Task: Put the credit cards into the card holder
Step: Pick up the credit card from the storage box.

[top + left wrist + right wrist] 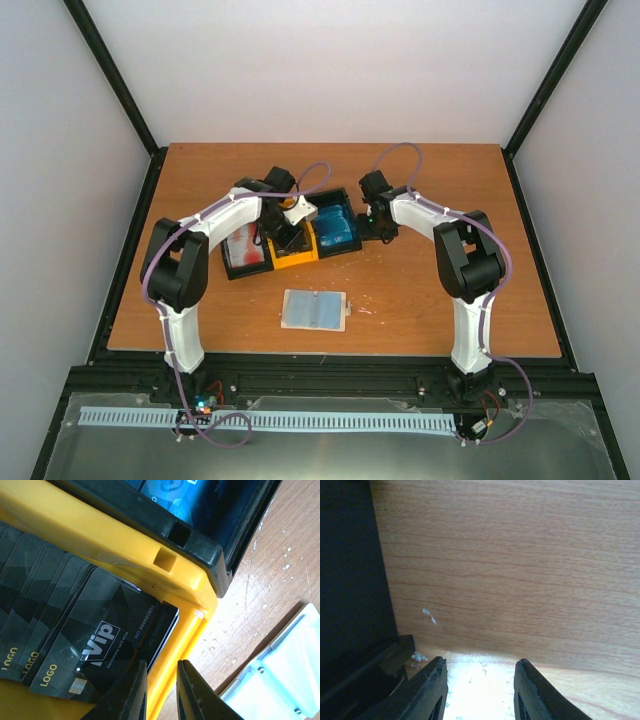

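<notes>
The card holder (pixel 315 310) lies open on the table in front of the tray, pale blue inside; its clear pockets (pixel 280 675) show in the left wrist view. Black credit cards (pixel 75 625) lie fanned in the tray's yellow middle compartment (pixel 295 258). Red-and-white cards (pixel 245 248) fill the left compartment and blue cards (pixel 335 230) the right one. My left gripper (pixel 161 667) hovers at the front corner of the black stack, jaws a narrow gap apart, with the yellow wall and a card edge showing between them. My right gripper (pixel 480 665) is open over bare wood, just right of the tray.
The black-and-yellow tray (pixel 232 272) sits at the table's middle, its black wall (pixel 350 605) close to the right gripper's left finger. Small white flecks (pixel 429 616) dot the wood. Black frame rails border the table.
</notes>
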Robot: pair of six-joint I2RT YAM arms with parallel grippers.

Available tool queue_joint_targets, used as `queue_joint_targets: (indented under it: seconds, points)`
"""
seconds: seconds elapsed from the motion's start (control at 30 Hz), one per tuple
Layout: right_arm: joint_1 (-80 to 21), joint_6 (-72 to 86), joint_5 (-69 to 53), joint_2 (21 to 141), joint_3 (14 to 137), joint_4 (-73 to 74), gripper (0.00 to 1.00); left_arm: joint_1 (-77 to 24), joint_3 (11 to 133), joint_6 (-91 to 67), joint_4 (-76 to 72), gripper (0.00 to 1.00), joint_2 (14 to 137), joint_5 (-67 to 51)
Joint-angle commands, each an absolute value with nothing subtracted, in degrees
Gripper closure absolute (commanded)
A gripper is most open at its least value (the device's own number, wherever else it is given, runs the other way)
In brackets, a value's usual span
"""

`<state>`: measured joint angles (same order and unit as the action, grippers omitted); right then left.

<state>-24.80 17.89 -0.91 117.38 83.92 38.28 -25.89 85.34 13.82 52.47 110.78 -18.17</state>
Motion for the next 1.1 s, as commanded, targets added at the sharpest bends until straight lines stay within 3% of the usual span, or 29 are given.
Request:
queue_joint_targets:
  seconds: [0.0,0.5,0.63,0.77,0.97,1.07]
  points:
    - [-25.1,18.4,-1.0,116.5,83.5,37.6,0.62,-26.4,84.2,13.8,53.4,0.80,110.3,-18.6]
    - [-25.1,18.3,-0.7,116.6,83.5,37.8,0.62,-26.5,84.9,13.5,51.7,0.81,112.4,-17.1]
    - [-25.1,18.3,-0.9,116.5,83.4,37.8,0.62,-26.5,84.7,13.1,51.8,0.75,113.8,-16.7]
    - [-25.1,18.2,-0.8,116.4,83.4,37.8,0.62,-26.5,85.3,12.7,52.2,0.74,114.4,-18.3]
    - [-25.1,18.2,-0.7,116.3,83.3,37.9,0.62,-26.4,85.5,12.3,53.3,0.90,114.5,-19.5]
    - [-25.1,18.1,-0.6,116.3,83.3,37.9,0.62,-26.4,85.7,12.1,54.5,0.89,114.0,-20.8]
